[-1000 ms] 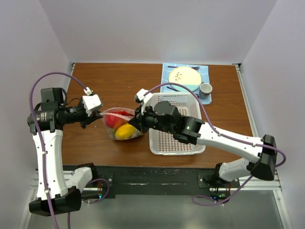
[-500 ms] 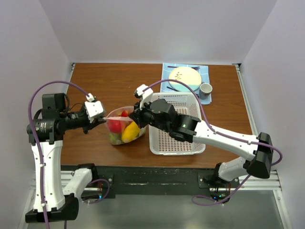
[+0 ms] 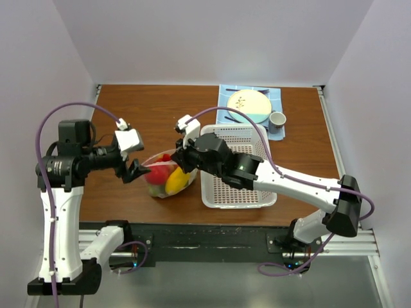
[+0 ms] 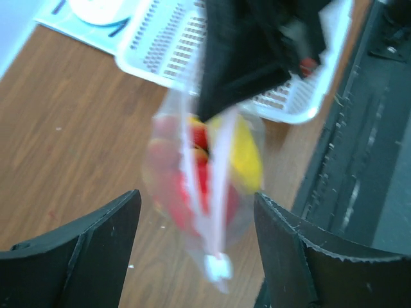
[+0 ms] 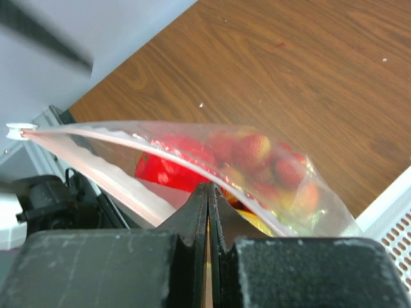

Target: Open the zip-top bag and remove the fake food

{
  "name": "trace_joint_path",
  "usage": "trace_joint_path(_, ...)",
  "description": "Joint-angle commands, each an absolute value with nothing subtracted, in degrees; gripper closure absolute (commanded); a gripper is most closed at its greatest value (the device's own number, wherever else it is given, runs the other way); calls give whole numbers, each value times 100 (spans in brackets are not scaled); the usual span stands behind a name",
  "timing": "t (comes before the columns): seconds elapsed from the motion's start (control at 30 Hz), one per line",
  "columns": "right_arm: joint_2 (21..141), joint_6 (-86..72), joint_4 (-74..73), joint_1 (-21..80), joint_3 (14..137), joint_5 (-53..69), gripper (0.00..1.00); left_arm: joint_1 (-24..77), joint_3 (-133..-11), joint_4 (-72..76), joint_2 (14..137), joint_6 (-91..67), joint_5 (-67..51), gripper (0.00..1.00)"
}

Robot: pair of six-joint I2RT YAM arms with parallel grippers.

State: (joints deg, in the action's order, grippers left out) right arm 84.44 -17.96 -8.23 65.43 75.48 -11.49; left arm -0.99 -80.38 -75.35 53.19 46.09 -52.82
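Near the front-centre of the brown wooden table [image 3: 141,109], the clear, crinkly plastic zip-top bag [image 3: 156,186] hangs from the right gripper [image 3: 184,162], whose black fingers are pressed together on the bag's top edge. From the right wrist cam the two tips meet w/ no gap, one pinkish zip strip pinched btwn them. Can't tell if the bag's bottom rests on the wood or hangs just clear of it. Bag mouth is parted: the two strips run apart from the pinch & rejoin at a small white slider [image 5: 16,131] at the far end, toward the left arm. Inside sits the glossy plastic fake food [image 3: 173,179]: a yellow lemon-shaped piece, a red round one, several red strawberries, a bit of green low down, all within the bag. The left gripper [image 3: 136,172] is just left of the bag, fingers spread wide, holding nothing. In its wrist view the slider end lies btwn the two black fingers w/o visibly touching either, though that view is blurred. Just right of the bag stands the white perforated plastic basket [image 3: 237,192], w/ the right arm reaching across it. Well back, at the far right of the table: a pale blue placemat [image 3: 221,102] w/ a round cream plate [image 3: 249,102] & a small pale cup [image 3: 277,119].
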Motion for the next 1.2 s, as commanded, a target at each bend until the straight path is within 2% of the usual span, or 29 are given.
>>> trace_joint_path(0.0,8183,-1819,-1195,6775,7401,-1379,100,-79,-8289,-6436,5441,3640,-4731,23)
trace_joint_path(0.13,8226,-1863,-1450,7136,7181,-1695,100,-88,-7797,-4663,5423,3095,-3344,23)
trace_joint_path(0.27,8279,-2038,-1617,7426,6944,-1968,100,-97,-7060,-3851,5895,2953,-2629,24)
trace_joint_path(0.37,8201,-2249,-1757,7681,6724,-2240,100,-88,-6489,-3831,6413,3049,-2829,26)
trace_joint_path(0.4,8165,-2302,-1767,7847,6576,-2320,100,-79,-6365,-3902,6538,3076,-3021,22)
trace_joint_path(0.5,8007,-2574,-1881,8129,6303,-2540,100,-53,-5907,-4148,6846,3155,-3769,20)
trace_joint_path(0.57,7946,-2785,-1977,8252,6188,-2714,91,-53,-5722,-4411,6960,3400,-4261,19)
trace_joint_path(0.73,7963,-3102,-2030,8569,5959,-2944,56,333,-5660,-5281,7198,4200,-5149,11)
trace_joint_path(0.8,8059,-3199,-2065,8726,5959,-3119,49,500,-5634,-5335,7365,4271,-5185,8)
trace_joint_path(0.93,8314,-3331,-2197,8938,6047,-3348,46,1071,-5319,-4933,7550,4079,-4941,6)
trace_joint_path(1.03,8516,-3366,-2197,9096,6117,-3462,46,1230,-5142,-4649,7567,4043,-4502,12)
trace_joint_path(1.13,8700,-3401,-2171,9184,6161,-3498,46,1222,-5071,-4667,7655,4165,-4124,28)
trace_joint_path(1.17,8745,-3410,-2171,9193,6179,-3524,46,1222,-5071,-4684,7647,4183,-4035,38)
